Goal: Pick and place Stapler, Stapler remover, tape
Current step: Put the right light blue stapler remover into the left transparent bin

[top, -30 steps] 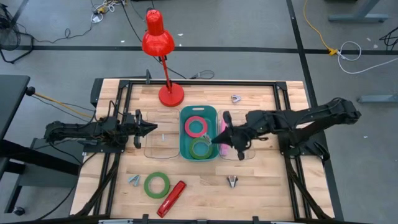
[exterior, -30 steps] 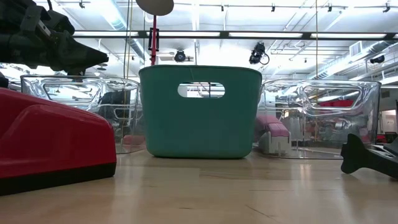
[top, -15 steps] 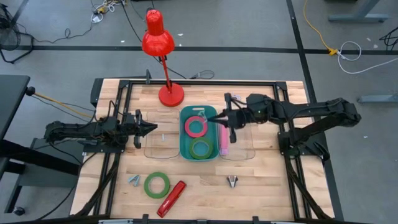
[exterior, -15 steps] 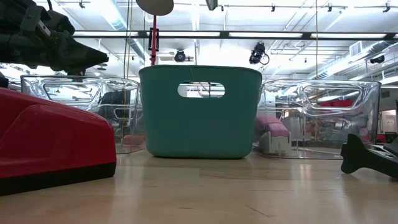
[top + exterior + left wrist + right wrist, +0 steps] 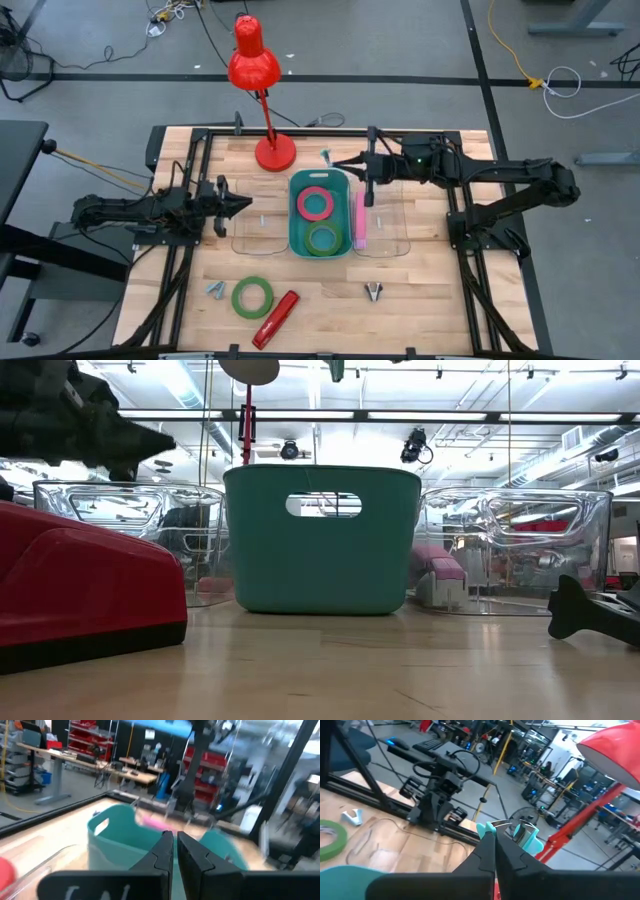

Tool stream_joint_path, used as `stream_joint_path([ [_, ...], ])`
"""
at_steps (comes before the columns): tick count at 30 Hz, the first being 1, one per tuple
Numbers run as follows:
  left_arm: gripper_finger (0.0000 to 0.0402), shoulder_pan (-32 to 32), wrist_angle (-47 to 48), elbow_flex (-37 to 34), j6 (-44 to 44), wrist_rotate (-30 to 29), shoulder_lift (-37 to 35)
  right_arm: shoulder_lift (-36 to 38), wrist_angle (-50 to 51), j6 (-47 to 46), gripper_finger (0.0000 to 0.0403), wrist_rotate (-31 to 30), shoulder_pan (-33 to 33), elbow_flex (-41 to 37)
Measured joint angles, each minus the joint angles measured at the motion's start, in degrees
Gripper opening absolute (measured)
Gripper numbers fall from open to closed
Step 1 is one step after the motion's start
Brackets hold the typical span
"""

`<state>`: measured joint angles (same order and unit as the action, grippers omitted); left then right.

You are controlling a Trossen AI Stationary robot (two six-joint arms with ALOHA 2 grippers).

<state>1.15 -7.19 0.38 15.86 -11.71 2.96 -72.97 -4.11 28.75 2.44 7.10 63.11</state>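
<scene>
My right gripper (image 5: pixel 338 160) is raised over the table's far side, just beyond the teal basket (image 5: pixel 296 225), and is shut on a teal-and-chrome staple remover (image 5: pixel 512 831). My left gripper (image 5: pixel 247 205) hovers shut and empty over the left clear bin (image 5: pixel 240 240). A pink stapler (image 5: pixel 358 222) lies in the right clear bin (image 5: pixel 395 235). A pink tape roll (image 5: pixel 315 203) and a green one (image 5: pixel 322 240) lie in the basket. A red stapler (image 5: pixel 276 318), a green tape roll (image 5: pixel 252 297) and two staple removers (image 5: pixel 215 290) (image 5: pixel 373 290) lie on the near table. My right gripper holds the staple remover at its fingertips (image 5: pixel 490 837), and the fingers hide the exact spot. The fingers lie about level and point toward the table's left. The remover's chrome jaws (image 5: pixel 506 824) stick out past the tips, lifted clear of the table.
A red desk lamp stands with its base (image 5: pixel 275 153) on the far side, close to the left of my right gripper, its stem rising toward the far edge. A black frame rail (image 5: pixel 300 132) runs along the far side.
My right gripper has gone from over the right side of the basket toward the table's far edge, rising and drifting a little left, and now stands beyond the basket. The pink stapler has stayed in the right clear bin.
</scene>
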Motion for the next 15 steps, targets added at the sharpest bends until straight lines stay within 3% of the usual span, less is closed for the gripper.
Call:
stream_joint_path([
  [15,0.0028,0.0,-16.5,0.4,10.5,-5.6,0.0,0.0,1.0,-5.8,0.0000,0.1,1.9,0.0],
])
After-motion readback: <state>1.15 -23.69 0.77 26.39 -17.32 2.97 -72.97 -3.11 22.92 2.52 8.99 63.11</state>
